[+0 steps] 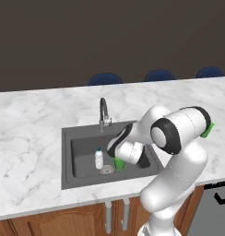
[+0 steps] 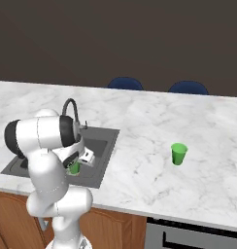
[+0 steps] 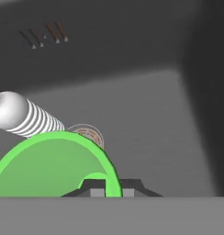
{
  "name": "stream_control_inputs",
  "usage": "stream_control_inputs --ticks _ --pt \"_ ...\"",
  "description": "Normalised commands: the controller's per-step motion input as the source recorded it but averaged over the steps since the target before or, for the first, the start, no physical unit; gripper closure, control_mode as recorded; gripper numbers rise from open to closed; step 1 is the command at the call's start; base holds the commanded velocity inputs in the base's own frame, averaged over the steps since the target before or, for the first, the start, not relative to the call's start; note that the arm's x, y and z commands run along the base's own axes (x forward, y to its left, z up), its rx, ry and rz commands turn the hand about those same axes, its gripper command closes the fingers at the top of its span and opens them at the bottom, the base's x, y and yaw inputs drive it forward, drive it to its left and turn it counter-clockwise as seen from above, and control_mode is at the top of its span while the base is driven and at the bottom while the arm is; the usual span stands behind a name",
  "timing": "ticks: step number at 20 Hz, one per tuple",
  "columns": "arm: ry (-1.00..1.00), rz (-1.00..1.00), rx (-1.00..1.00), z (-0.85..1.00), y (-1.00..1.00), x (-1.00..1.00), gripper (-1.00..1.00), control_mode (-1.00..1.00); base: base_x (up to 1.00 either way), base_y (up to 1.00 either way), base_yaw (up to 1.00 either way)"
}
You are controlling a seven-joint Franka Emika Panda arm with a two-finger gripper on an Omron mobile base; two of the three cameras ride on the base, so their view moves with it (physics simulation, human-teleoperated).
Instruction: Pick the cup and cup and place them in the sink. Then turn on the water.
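Low inside the dark grey sink, one green cup hangs from my gripper, which is shut on its rim. In the hand view the cup's rim fills the lower left, and my gripper pinches its wall on the right side. From the right base view the same cup shows below my hand, over the sink. The second green cup stands upright on the marble counter, right of the sink; it peeks out behind my arm. The dark gooseneck tap rises at the basin's back edge.
A small white bottle with a blue cap stands in the basin, just left of the held cup, beside the round drain. Blue chair backs line the counter's far side. A dark appliance front sits under the counter at right.
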Motion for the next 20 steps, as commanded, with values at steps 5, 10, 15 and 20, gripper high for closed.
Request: stream_control_inputs --ticks 5,10,15,20 --pt "0.0 0.0 0.0 -0.19 0.0 0.24 1.0 -1.0 0.0 0.0 0.0" --pt "0.0 0.0 0.0 -0.24 0.0 0.15 1.0 -1.0 0.0 0.0 0.0" --pt "-0.01 0.0 0.0 -0.28 0.0 0.08 1.0 -1.0 0.0 0.0 0.0" --pt "-0.02 0.0 0.0 -0.31 0.0 0.03 1.0 -1.0 0.0 0.0 0.0"
